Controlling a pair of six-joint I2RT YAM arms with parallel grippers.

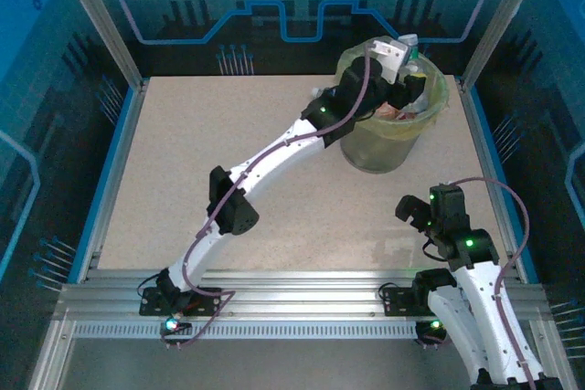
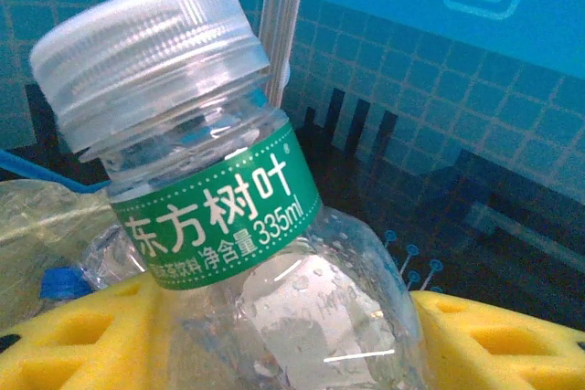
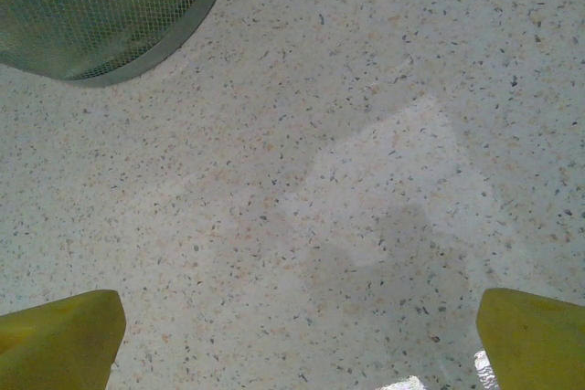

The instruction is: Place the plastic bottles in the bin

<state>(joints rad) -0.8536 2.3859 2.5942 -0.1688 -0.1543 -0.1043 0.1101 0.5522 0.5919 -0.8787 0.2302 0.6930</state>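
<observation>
My left gripper reaches over the bin, a round bucket lined with a yellow-green bag at the table's far right. It is shut on a clear plastic bottle with a green label and a pale ribbed cap, held between the yellow pads. Below it inside the bin lie more bottles, one with a blue cap, next to the bag's edge. My right gripper hangs open over bare table near the front right, its yellow fingers wide apart with nothing between them.
The bin's mesh wall stands just beyond the right gripper. The speckled tabletop stretches left of the bin. Aluminium posts and blue panels enclose the table on three sides.
</observation>
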